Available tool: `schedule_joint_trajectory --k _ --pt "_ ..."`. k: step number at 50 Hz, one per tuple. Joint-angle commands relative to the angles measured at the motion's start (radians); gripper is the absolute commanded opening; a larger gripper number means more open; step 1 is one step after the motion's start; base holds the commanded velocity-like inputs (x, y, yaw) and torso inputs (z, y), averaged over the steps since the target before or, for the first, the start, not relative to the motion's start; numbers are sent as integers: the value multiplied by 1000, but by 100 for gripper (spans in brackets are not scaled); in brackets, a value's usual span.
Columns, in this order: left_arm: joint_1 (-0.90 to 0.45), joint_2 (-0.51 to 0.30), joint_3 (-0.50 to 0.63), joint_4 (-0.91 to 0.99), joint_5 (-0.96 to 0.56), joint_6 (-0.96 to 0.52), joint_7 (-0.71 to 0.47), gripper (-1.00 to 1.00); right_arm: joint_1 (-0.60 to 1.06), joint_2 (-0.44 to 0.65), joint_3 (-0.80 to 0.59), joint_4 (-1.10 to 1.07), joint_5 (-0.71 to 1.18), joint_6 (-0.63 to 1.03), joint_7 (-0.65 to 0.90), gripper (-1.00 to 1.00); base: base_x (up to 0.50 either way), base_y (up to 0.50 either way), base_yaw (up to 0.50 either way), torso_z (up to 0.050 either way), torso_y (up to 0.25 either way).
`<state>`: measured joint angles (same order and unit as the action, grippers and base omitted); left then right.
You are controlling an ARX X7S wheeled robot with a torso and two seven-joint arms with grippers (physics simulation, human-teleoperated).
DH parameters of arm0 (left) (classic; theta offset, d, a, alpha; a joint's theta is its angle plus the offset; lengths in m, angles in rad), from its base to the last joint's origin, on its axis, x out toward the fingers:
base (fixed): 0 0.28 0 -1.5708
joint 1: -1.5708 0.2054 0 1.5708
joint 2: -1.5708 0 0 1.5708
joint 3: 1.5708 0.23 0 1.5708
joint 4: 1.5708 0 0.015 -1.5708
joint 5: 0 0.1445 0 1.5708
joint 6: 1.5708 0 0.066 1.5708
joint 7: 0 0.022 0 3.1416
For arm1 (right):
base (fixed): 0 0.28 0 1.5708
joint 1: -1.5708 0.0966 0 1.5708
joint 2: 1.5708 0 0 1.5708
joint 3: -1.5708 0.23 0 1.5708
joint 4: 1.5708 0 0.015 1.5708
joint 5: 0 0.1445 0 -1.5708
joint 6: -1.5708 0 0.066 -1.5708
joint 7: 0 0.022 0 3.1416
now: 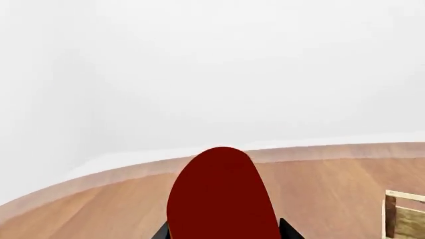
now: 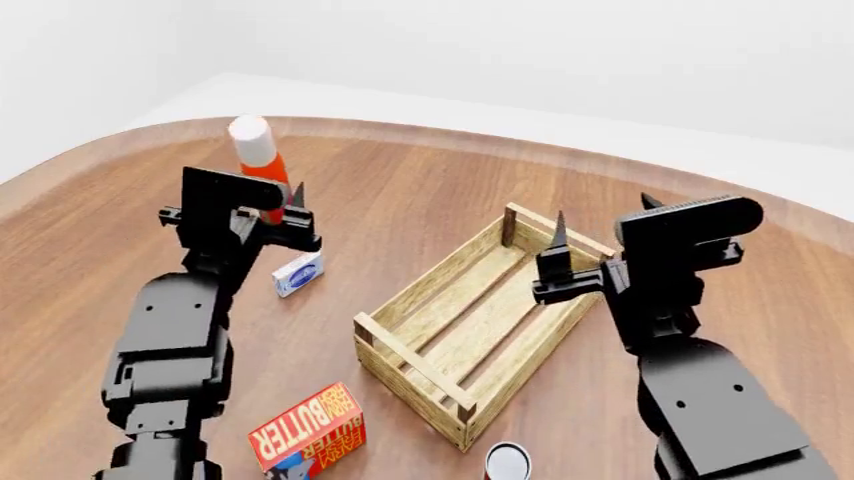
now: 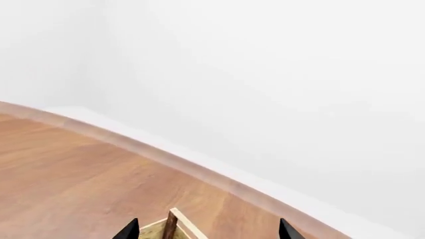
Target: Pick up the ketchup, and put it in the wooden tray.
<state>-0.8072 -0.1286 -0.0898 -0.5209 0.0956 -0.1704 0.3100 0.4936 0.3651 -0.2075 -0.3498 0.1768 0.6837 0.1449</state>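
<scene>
Head view: the left pincer [image 2: 274, 212] grips the ketchup [image 2: 256, 160], upright with white cap uppermost, above the bench [image 2: 120, 230] left of the wooden tray [image 2: 467, 320]. The right pincer [image 2: 601, 225] hangs spread and unloaded over the tray's far right end. A small blue-and-white box [image 2: 298, 274] lies near the left arm; a red box [image 2: 310, 434] reads "BUTTER"; a dark can [image 2: 507, 463] sits at the near edge.

Left wrist view: only the bottle's red body [image 1: 222, 199] between dark fingertips [image 1: 290, 230], and a tray corner [image 1: 403, 215].

Right wrist view: two parted fingertips [image 3: 128, 231] flank a tray corner post [image 3: 171, 225].
</scene>
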Motion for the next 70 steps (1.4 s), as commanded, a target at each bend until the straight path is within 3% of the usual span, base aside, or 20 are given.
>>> schedule_joint_trajectory --k 1,7,11,17,29,34,41,70 --pt "-193 87 94 -151 -32 -45 35 -100 -31 38 82 -61 35 54 12 100 0 0 0 0 0" --pt "-296 125 160 -335 -72 31 10 -100 -81 49 144 -107 53 70 35 100 0 0 0 0 0" --pt "-376 127 314 -482 -217 99 -44 -100 -115 59 183 -143 63 85 47 100 0 0 0 0 2" --pt "-450 128 656 -604 -540 180 -121 -100 -177 75 251 -201 80 101 60 100 0 0 0 0 0" --pt "-538 128 1374 -612 -1216 327 -247 -100 -349 97 428 -357 127 143 79 100 0 0 0 0 0" --pt "-550 128 1557 -594 -1373 372 -278 -100 -380 93 459 -372 129 147 90 100 0 0 0 0 2" --pt "-540 129 1630 -566 -1414 394 -304 -100 -390 85 476 -379 127 158 109 100 0 0 0 0 -11" --pt "-550 129 1636 -491 -1397 382 -339 -100 -367 75 469 -394 109 204 170 100 0 0 0 0 -151"
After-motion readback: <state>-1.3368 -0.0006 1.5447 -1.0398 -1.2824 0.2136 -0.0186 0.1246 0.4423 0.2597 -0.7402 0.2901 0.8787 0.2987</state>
